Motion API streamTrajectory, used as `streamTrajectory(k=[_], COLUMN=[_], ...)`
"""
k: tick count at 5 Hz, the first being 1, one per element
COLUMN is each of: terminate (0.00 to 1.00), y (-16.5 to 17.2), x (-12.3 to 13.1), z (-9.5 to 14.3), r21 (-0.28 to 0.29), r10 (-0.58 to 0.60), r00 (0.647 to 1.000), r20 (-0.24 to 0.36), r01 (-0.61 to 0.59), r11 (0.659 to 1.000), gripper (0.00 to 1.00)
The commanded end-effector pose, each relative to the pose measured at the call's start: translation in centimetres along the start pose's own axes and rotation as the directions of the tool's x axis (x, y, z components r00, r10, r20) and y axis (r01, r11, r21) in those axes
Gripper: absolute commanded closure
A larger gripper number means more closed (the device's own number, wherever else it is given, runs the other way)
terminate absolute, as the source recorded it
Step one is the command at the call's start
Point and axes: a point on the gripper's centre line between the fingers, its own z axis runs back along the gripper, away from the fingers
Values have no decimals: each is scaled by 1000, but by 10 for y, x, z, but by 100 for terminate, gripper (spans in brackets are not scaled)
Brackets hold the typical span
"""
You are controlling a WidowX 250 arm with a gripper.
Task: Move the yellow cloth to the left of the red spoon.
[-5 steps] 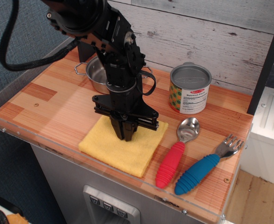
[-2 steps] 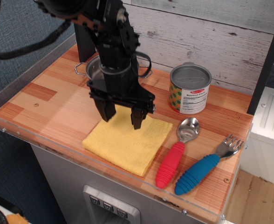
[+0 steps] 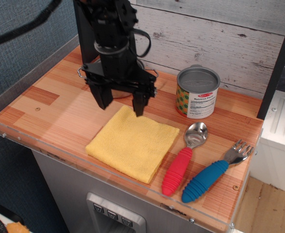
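Gripper (image 3: 121, 102) open (empty) above yellow cloth (image 3: 133, 144)

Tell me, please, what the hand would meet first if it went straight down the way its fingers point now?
Most likely the yellow cloth. The open hand points down over the cloth's far corner, near the wooden table. Depth is unclear from this single view, so one finger might land on bare wood instead.

The yellow cloth (image 3: 133, 147) lies flat and folded at centre frame. Just right of it, seemingly not touching, the red spoon (image 3: 183, 158) points its bowl upward.
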Motion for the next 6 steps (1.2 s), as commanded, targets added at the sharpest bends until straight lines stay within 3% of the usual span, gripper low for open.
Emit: streamTrajectory(k=[1, 3, 5, 6], terminate=[0, 0, 0, 100], y=[-1, 18, 30, 30], x=[23, 47, 55, 55], z=[29, 55, 63, 63], r21=[-2, 18, -16, -16], r10=[11, 66, 92, 92], r00=[998, 992, 988, 988], r20=[68, 110, 124, 124], r01=[-11, -68, -91, -91], r11=[1000, 998, 996, 996], gripper=[0, 0, 0, 0])
